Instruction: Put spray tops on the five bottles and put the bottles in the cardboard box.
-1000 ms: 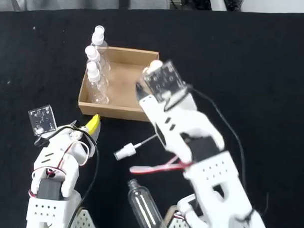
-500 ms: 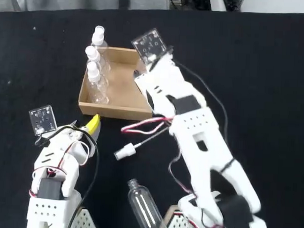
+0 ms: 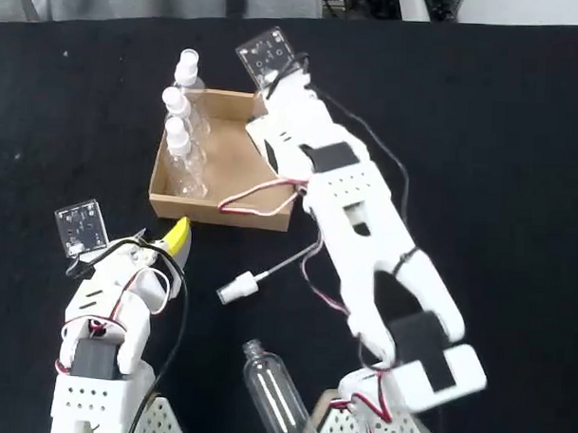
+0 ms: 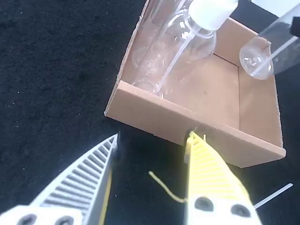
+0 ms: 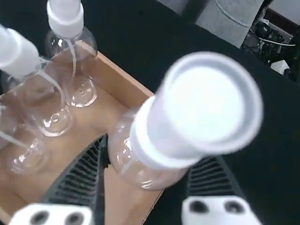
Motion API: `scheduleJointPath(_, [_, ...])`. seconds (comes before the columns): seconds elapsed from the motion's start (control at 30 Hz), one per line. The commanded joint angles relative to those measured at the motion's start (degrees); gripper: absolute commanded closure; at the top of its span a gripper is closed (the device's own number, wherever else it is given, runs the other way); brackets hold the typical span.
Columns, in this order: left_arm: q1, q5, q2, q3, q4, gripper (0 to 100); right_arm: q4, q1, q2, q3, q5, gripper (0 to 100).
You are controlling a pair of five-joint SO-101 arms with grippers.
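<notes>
The cardboard box (image 3: 236, 170) sits left of centre on the black table. Three capped bottles (image 3: 181, 127) stand along its left wall, also seen as clear bottles (image 5: 70, 51). My right gripper (image 5: 150, 159) is shut on a fourth bottle with a white spray top (image 5: 206, 110), held above the box's far side; its base (image 4: 257, 57) hangs over the box (image 4: 187, 119). A loose spray top (image 3: 239, 289) lies in front of the box. An uncapped bottle (image 3: 271, 392) lies near the front edge. My left gripper (image 4: 153, 138) is open just short of the box's near wall.
The right arm (image 3: 355, 219) stretches diagonally from the front edge across the table and over the box's right side. The left arm's base (image 3: 99, 362) is at the front left. The black table (image 3: 500, 148) is bare to the right and behind.
My right arm has swung the capped bottle away from the front, from the box's right edge to over its back part. The left arm has not moved.
</notes>
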Motion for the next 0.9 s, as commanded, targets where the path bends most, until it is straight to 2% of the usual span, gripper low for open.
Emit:
scheduleJointPath(0.0, [-0.75, -0.62, -0.53, 1.36, -1.14, 79, -1.85, 2.29, 2.33, -6.81, 0.35, 88.8])
scheduleJointPath(0.4, [-0.75, -0.62, -0.53, 1.36, -1.14, 79, -2.11, 4.92, 12.53, -14.29, 0.35, 88.8])
scheduleJointPath(0.87, [-0.75, -0.62, -0.53, 1.36, -1.14, 79, -9.58, 4.84, 19.38, -14.11, 0.26, 88.8])
